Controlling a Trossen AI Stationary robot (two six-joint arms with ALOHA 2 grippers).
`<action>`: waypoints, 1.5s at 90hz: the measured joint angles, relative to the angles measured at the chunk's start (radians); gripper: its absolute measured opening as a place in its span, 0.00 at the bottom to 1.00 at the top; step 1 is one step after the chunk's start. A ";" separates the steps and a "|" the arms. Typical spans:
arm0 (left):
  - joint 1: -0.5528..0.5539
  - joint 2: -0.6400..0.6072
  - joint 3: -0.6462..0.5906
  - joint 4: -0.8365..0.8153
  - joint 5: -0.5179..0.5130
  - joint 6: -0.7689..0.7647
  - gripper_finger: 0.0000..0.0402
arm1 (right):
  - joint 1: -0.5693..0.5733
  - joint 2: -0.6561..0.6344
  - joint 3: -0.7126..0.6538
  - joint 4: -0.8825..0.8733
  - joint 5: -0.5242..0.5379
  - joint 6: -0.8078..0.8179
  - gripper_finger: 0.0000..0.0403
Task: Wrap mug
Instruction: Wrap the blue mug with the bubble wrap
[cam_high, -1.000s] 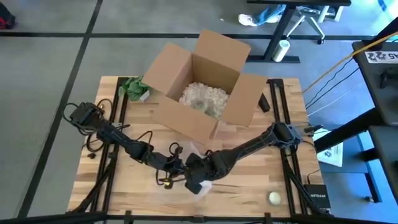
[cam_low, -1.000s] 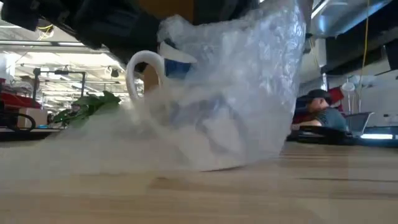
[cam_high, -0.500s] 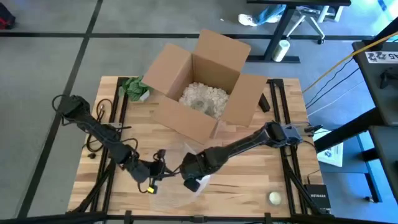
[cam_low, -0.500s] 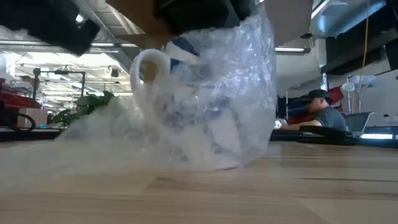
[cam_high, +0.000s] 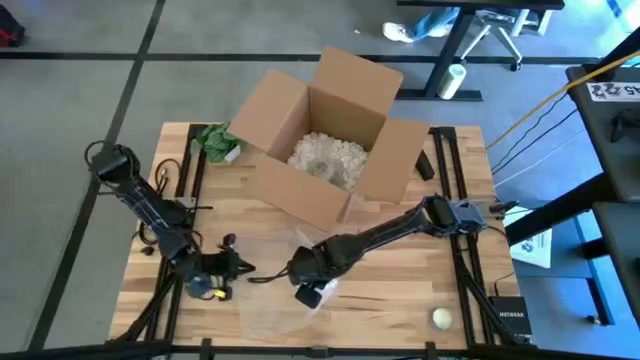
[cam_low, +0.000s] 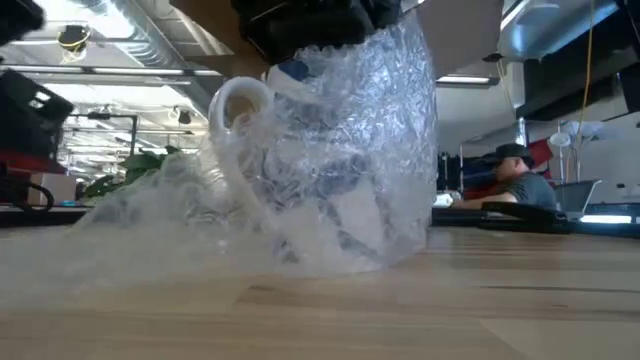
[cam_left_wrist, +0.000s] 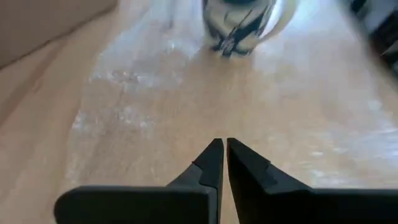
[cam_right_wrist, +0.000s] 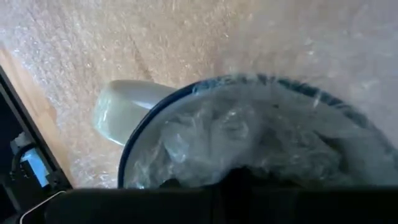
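Wood-slat table (cam_high: 400, 285) under an open-plan workspace; a person sits at a desk behind in the low view. Open cardboard box (cam_high: 325, 140) at the far middle of the table, packing fill (cam_high: 325, 158) inside. Green crumpled item (cam_high: 215, 142) sits just left of the box. Small pale ball (cam_high: 441, 318) near the front right corner.

Mug (cam_low: 320, 170) stands upright on the table, front centre, white with blue pattern, handle (cam_low: 232, 110) toward the left of the low view. Bubble wrap (cam_low: 390, 140) covers most of its body and rises above the rim; a loose tail of it trails flat across the table toward the left arm. From the right wrist view I see wrap stuffed into the mug mouth too.

Right gripper (cam_high: 310, 283) is directly on top of the mug, reaching in from the right side. Its fingers are buried in wrap at the rim, so I cannot tell if they are clamped or released.

Left gripper (cam_left_wrist: 221, 163) is low over the table at front left, well apart from the mug, pointing at it. Fingers pressed nearly together, nothing between them. Wrap tail lies on the wood ahead of it.
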 joint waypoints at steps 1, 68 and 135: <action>-0.005 -0.012 -0.013 0.017 -0.006 0.005 0.01 | 0.000 0.000 0.000 0.000 0.000 0.000 0.00; -0.066 -0.271 -0.258 -0.103 0.013 -0.226 0.22 | 0.000 0.000 -0.002 0.008 -0.032 -0.010 0.00; 0.018 -0.148 -0.254 -0.137 0.124 -0.312 0.20 | 0.001 0.000 -0.002 0.047 -0.059 -0.026 0.00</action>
